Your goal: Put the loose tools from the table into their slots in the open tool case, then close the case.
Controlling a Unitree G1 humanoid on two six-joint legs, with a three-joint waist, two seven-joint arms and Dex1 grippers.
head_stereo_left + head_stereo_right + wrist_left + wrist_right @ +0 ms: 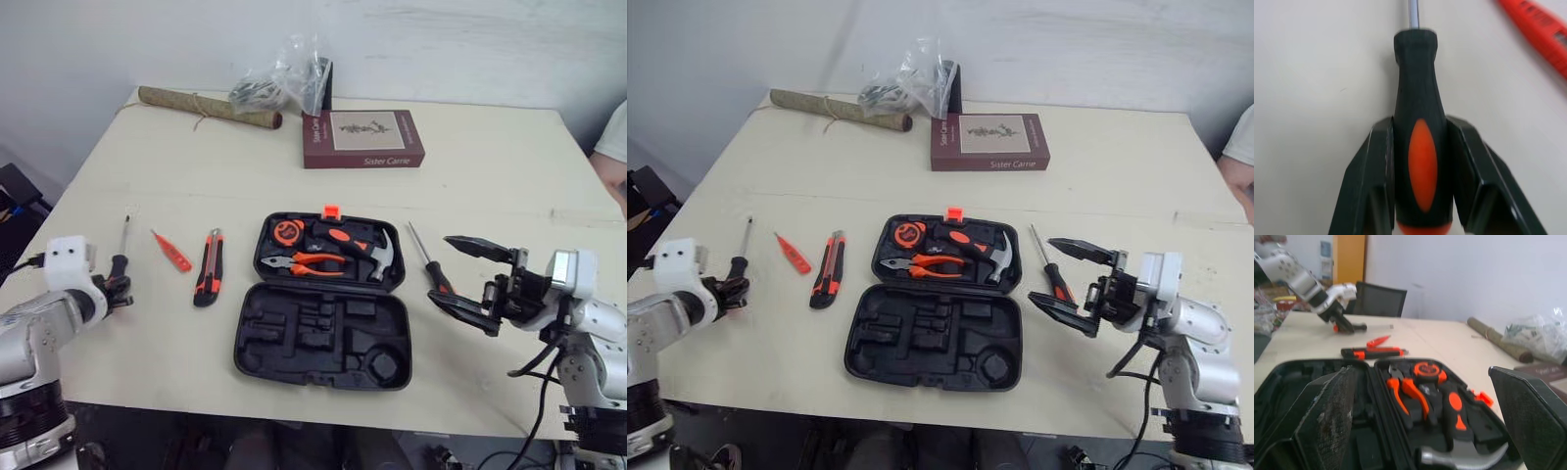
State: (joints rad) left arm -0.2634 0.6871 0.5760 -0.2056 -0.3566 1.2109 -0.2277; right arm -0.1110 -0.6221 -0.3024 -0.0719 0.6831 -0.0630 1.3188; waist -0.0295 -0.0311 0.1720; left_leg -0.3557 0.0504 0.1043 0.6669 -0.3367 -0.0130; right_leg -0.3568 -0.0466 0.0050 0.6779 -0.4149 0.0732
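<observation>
The black tool case [257,323] lies open at the table's middle. Its far half holds a tape measure [286,232], orange pliers [304,262] and a hammer [370,252]; the near half shows bare slots. Left of the case lie a utility knife [209,267] and a small orange tester pen [171,252]. My left gripper [118,286] is shut on the handle of a screwdriver [1420,93] that rests on the table at the far left. A second screwdriver [428,258] lies just right of the case, and my right gripper [441,271] hangs open over its handle end.
At the back of the table are a maroon book [362,139], a rolled mat [209,108] and a crumpled plastic bag [284,80]. A person's arm [615,162] shows at the right edge. Bare tabletop lies between the case and the book.
</observation>
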